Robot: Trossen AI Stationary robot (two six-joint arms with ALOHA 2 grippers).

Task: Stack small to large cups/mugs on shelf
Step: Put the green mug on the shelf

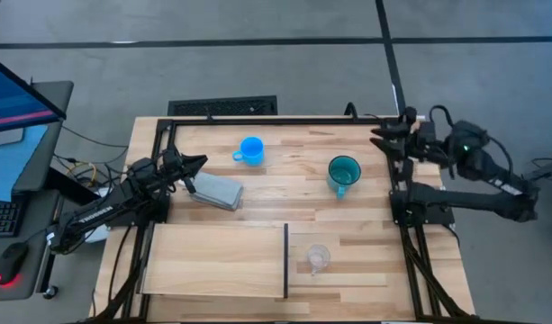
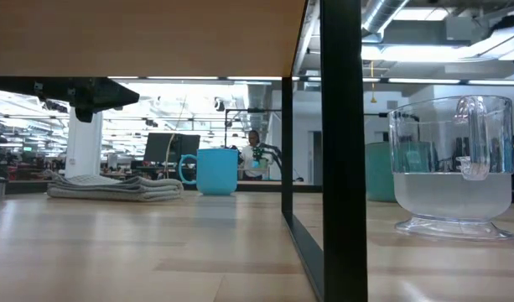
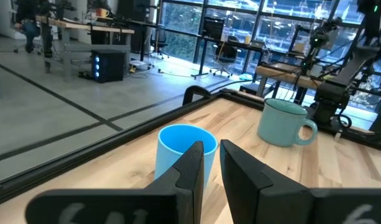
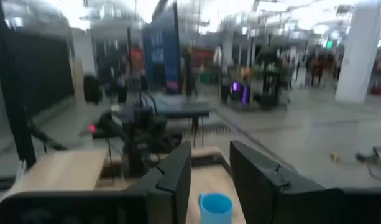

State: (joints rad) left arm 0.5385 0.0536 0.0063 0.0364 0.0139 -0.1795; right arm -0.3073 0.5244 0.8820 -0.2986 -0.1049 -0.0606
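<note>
Blue mug [image 1: 251, 149] is sitting near the left pincer [image 1: 200, 162], narrow and empty; the right pincer [image 1: 380, 136] is hovering part-open, empty.

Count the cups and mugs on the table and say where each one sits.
3. The blue mug stands at the far middle, the teal mug to its right, and the clear cup near the front, right of the shelf.

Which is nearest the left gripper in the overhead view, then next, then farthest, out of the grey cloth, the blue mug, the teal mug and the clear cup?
Measured from the left gripper, at the table's left side:
1. grey cloth, right beside the gripper.
2. blue mug, toward the table's far edge.
3. and 4. teal mug, right of centre, and clear cup, near edge beside the shelf: too close to call.
</note>
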